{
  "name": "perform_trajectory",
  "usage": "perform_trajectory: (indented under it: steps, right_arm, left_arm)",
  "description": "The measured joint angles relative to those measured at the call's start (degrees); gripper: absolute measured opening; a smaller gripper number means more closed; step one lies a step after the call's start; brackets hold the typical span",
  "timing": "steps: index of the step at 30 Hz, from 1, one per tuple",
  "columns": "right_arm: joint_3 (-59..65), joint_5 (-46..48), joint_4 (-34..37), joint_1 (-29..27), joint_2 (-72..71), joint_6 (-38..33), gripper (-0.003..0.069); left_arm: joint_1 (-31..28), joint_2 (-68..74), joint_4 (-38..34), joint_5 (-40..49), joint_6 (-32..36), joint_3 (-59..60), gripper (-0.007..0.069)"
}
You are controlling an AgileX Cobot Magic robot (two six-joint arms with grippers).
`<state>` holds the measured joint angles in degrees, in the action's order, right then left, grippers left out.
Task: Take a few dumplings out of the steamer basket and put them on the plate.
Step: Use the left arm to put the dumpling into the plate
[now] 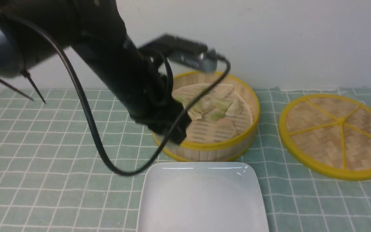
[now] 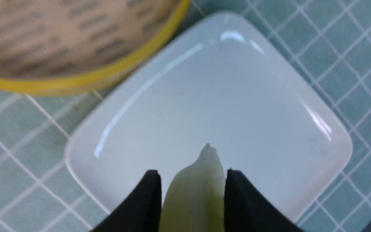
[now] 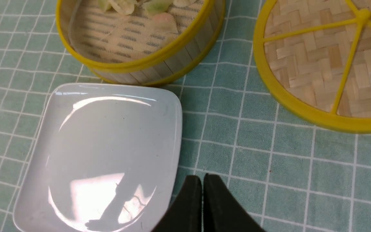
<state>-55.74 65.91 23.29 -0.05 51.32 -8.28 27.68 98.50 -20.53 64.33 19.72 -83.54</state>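
My left gripper (image 2: 193,174) is shut on a pale green-tinted dumpling (image 2: 198,193) and holds it above the bare white square plate (image 2: 237,96). In the front view the left gripper (image 1: 172,139) hangs over the front-left rim of the bamboo steamer basket (image 1: 217,145), just behind the plate (image 1: 201,199). Several dumplings (image 1: 216,108) lie in the basket, a pinkish one (image 3: 165,20) among them. My right gripper (image 3: 202,180) is shut and empty, high over the cloth beside the plate (image 3: 101,135); it does not show in the front view.
The flat woven lid (image 1: 337,132) with yellow spokes lies on the green checked cloth to the right of the steamer, and also shows in the right wrist view (image 3: 317,64). The left arm's black cable (image 1: 108,164) hangs low, left of the plate.
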Motion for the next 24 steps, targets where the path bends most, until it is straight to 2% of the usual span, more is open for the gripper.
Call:
perform_trajectory:
  steps: [4,9,11,13,14,15,17,19,20,22,23,24]
  right_arm:
    - [0.0,0.0,0.0,0.0,0.0,-0.74,-0.0002]
    - [0.0,-0.05,0.0,0.0,0.0,-1.94,-0.0002]
    - [0.0,-0.2,0.16,0.0,0.0,-3.15,-0.0002]
    - [-0.43,-0.49,1.63,0.0,0.81,-6.05,-0.0002]
    - [-0.43,-0.49,1.63,0.0,0.81,-6.05,-0.0002]
    - [-1.43,-0.49,3.46,0.16,2.27,-9.04,-0.0002]
    - [-3.16,-0.63,5.7,0.88,4.86,-12.59,-0.0001]
    - [-5.07,-1.55,7.29,2.62,8.39,-15.23,-0.0001]
    - [-6.22,-2.29,7.43,4.04,10.78,-16.15,-0.0001]
    - [-9.03,-4.38,6.2,8.34,17.25,-16.95,0.0001]
    - [-9.6,-4.84,5.97,8.74,17.82,-16.93,0.0001]
    - [-11.71,-6.44,4.13,11.53,21.86,-17.08,0.0008]
  left_arm:
    - [4.71,2.88,2.37,-7.07,0.11,8.69,0.0225]
    - [7.82,7.16,7.14,-12.0,-1.87,10.16,0.0234]
    - [8.26,8.24,7.78,-12.55,-3.64,10.24,0.0281]
    - [8.38,8.55,7.99,-12.22,-5.57,10.13,0.0372]
    - [8.38,8.55,7.99,-12.01,-5.9,10.07,0.0388]
    - [8.38,8.36,7.99,-10.83,-6.89,9.41,0.043]
    - [8.38,7.71,7.99,-9.24,-7.61,8.53,0.0446]
    - [8.38,5.95,8.11,-7.6,-8.39,7.97,0.0411]
    - [8.38,4.84,8.18,-7.11,-8.96,7.97,0.0365]
    - [8.2,0.52,8.29,-5.7,-10.13,8.08,0.0211]
    - [7.97,-0.45,8.29,-5.59,-10.4,8.16,0.0179]
    - [7.39,-4.25,8.29,-5.67,-11.32,8.77,0.0085]
